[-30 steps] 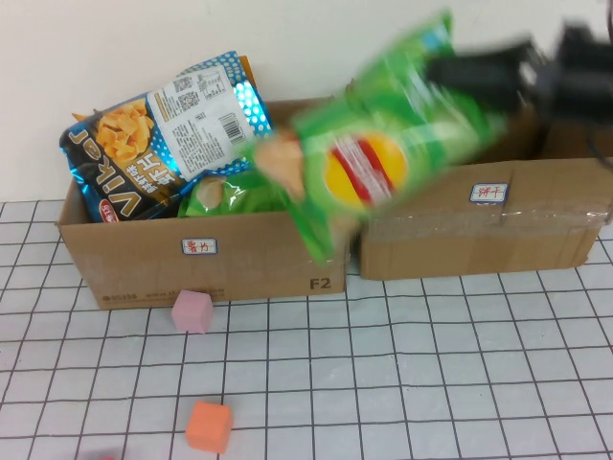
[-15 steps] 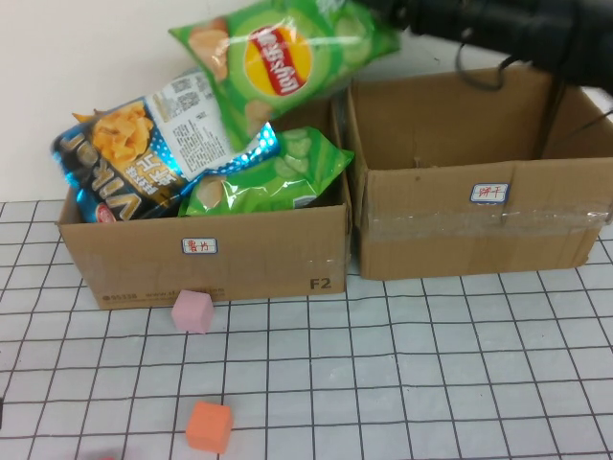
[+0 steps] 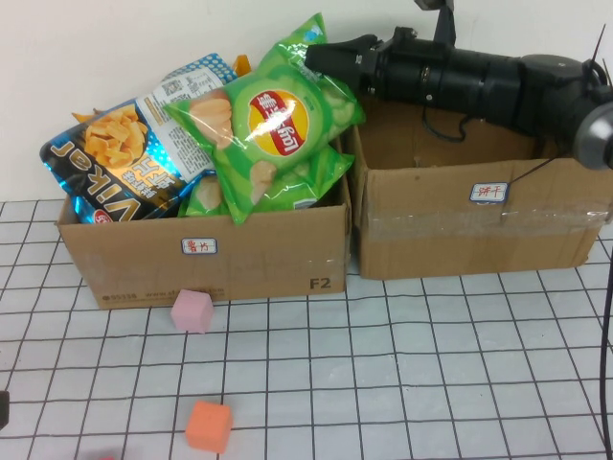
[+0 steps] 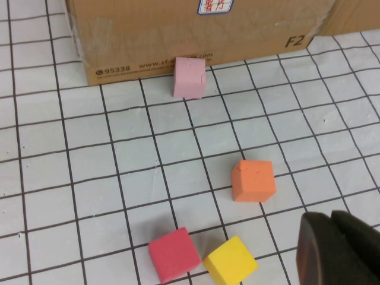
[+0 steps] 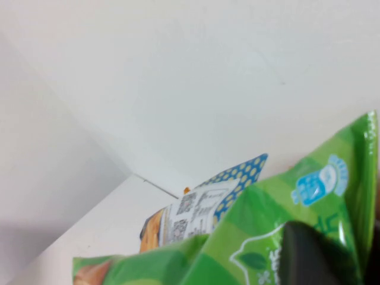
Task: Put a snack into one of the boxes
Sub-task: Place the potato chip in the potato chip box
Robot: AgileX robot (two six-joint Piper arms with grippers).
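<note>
A green Lay's chip bag (image 3: 268,125) lies tilted on top of the other bags in the left cardboard box (image 3: 268,259). My right gripper (image 3: 324,57) reaches in from the right above the boxes and is opening to let go of the bag's top corner. In the right wrist view a dark finger (image 5: 314,255) presses on the green bag (image 5: 249,243). The right cardboard box (image 3: 450,230) looks empty. My left gripper (image 4: 323,228) is shut and empty, high over the table at the front left, near the loose blocks.
A blue chip bag (image 3: 124,153) and another green bag (image 3: 321,177) fill the left box. A pink block (image 3: 192,310) sits against that box's front and an orange block (image 3: 208,425) lies nearer. Red (image 4: 173,254) and yellow (image 4: 231,261) blocks lie by the left gripper.
The right arm has carried the green bag left, from over the gap between the boxes to above the left box, then lowered it onto the other bags.
</note>
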